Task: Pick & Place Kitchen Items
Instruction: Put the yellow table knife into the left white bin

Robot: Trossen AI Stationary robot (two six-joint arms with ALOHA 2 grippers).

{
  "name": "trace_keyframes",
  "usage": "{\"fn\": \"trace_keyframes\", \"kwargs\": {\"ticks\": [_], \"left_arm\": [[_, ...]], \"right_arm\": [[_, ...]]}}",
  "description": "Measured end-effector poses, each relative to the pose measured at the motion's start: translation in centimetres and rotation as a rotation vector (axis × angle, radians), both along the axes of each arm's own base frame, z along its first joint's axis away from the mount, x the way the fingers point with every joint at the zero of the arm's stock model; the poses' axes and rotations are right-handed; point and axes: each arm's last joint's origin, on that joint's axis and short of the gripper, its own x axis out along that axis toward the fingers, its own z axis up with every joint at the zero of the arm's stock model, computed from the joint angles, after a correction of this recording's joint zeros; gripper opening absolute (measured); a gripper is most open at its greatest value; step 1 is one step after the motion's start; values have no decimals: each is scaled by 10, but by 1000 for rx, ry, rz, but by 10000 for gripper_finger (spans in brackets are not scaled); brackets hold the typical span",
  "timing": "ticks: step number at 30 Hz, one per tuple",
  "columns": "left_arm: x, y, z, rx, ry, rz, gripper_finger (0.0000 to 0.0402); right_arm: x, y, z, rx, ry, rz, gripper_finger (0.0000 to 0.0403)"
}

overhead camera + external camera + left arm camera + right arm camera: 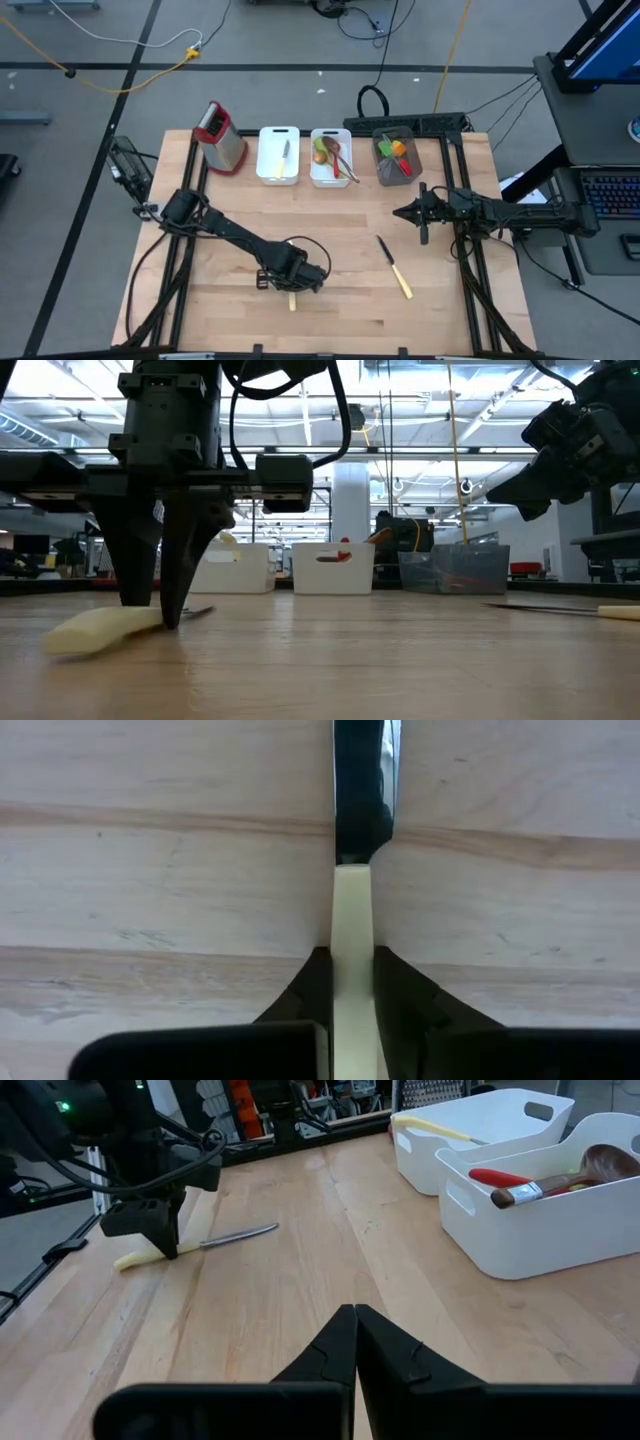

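Observation:
A knife with a cream handle [350,910] and a steel blade [362,790] lies flat on the wooden table near its near edge, about mid-width. My left gripper [295,275] stands over it pointing down, shut on the handle; it also shows in the low view [165,615] and in the right wrist view [160,1230]. A second cream-handled knife [394,268] lies to its right on the table. My right gripper [420,215] hovers shut at the right side, holding nothing [355,1320]. My left gripper pinches the knife's cream handle [350,935] between its two fingers [310,985], close to the end where the blade begins. The fingers come from above, pointing down, and lie across the knife. The knife lies on the table, handle end [80,632] toward the near edge.
Along the far edge stand a red-topped metal grater [220,137], a white tray [262,160] with a knife, a white tray [316,170] with spoons, and a grey tray [383,172] with coloured utensils. Bare wood lies between them and the knives.

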Motion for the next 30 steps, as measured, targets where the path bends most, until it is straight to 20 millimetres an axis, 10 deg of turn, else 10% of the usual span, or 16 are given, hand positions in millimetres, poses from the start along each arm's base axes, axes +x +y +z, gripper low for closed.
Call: {"fn": "trace_keyframes", "kwargs": {"ticks": [30], "left_arm": [[-7,10,33,198,-126,-54,34]], "right_arm": [[0,0,0,-1,1,-2,0]]}}
